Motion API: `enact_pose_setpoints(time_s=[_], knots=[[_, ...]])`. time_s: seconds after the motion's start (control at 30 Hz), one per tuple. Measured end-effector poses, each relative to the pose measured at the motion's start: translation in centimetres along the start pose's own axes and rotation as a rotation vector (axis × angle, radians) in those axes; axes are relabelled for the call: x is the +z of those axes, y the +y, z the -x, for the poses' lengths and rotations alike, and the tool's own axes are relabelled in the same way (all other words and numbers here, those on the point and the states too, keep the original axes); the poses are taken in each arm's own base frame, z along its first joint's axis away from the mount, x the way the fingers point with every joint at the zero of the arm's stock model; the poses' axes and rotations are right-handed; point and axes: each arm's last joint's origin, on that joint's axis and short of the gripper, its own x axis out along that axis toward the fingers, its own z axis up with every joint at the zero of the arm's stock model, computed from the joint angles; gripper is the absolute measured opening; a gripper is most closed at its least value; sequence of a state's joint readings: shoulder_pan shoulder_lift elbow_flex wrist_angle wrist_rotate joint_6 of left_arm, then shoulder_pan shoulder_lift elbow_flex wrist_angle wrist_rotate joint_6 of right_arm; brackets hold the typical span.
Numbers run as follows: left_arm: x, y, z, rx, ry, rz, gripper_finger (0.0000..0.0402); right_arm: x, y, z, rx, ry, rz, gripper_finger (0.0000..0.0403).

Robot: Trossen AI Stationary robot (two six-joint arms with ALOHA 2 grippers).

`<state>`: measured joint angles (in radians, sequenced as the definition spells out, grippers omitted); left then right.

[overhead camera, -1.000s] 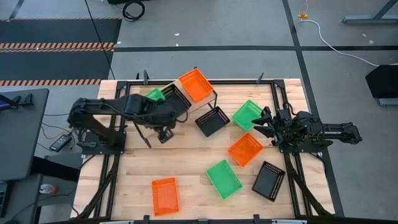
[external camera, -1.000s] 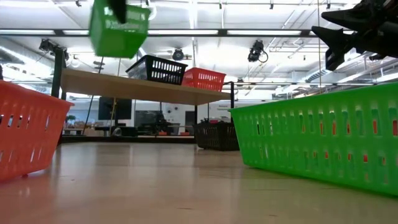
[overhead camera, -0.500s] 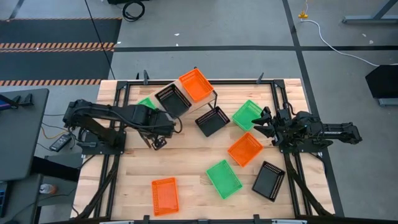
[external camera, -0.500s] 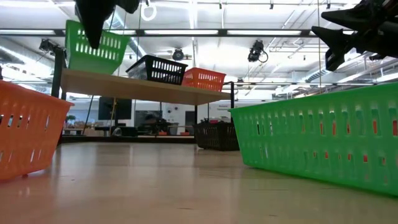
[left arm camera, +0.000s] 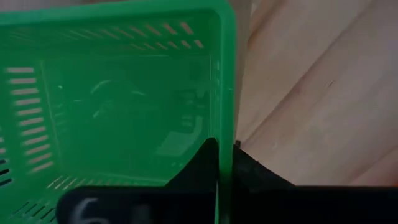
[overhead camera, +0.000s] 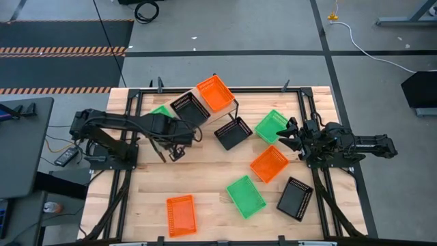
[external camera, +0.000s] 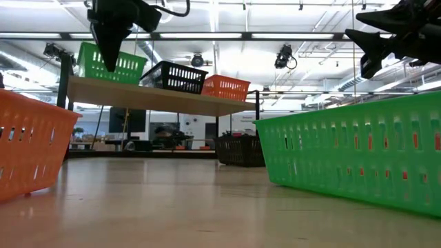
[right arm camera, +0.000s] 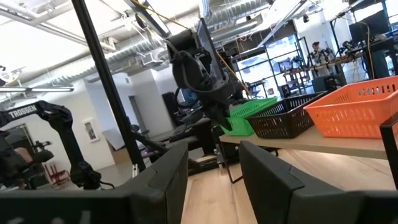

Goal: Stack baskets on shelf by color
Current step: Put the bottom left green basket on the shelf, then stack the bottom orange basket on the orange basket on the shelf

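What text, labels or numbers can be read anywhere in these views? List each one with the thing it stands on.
"TROSSEN" in white letters on the dark robot arm standing in the room, in the right wrist view.
Pale, blurred marks on the dark left gripper body, in the left wrist view: unreadable.
Nothing readable on the baskets on the shelf: green basket, black basket, orange basket.

A robotics lab: exposed ceiling ducts, strip lights, glass partitions, and a slatted worktable on concrete floor.
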<state>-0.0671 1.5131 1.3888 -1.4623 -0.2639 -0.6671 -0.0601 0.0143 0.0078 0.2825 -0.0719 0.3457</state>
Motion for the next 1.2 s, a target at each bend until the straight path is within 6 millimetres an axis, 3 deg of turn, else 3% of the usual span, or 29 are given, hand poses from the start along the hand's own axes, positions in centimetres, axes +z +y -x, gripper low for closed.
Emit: enact_pose_setpoints(time_s=[0.43, 0.8, 0.97, 1.2], knots=[[-0.1, 0.0, 0.2, -0.028, 0.033, 0.012, 0.0079, 0.0, 0.0, 0.0, 0.000, 0.001, -0.002, 0.0151], [0.5, 0.5, 7.6, -0.185, -0.140, 0.075, 0.0098, 0.0, 0.0, 0.0, 0.001, 0.001, -0.003, 0.0151], [-0.9, -2.0, 9.4, -0.291, -0.236, 0.019, 0.0092, 0.0, 0.0, 0.0, 0.017, 0.007, -0.021, 0.0151], [-3.5, -8.8, 8.7, -0.354, -0.212, -0.089, 0.0084, -0.1, 0.0, 0.0, 0.023, 0.020, -0.023, 0.0151]])
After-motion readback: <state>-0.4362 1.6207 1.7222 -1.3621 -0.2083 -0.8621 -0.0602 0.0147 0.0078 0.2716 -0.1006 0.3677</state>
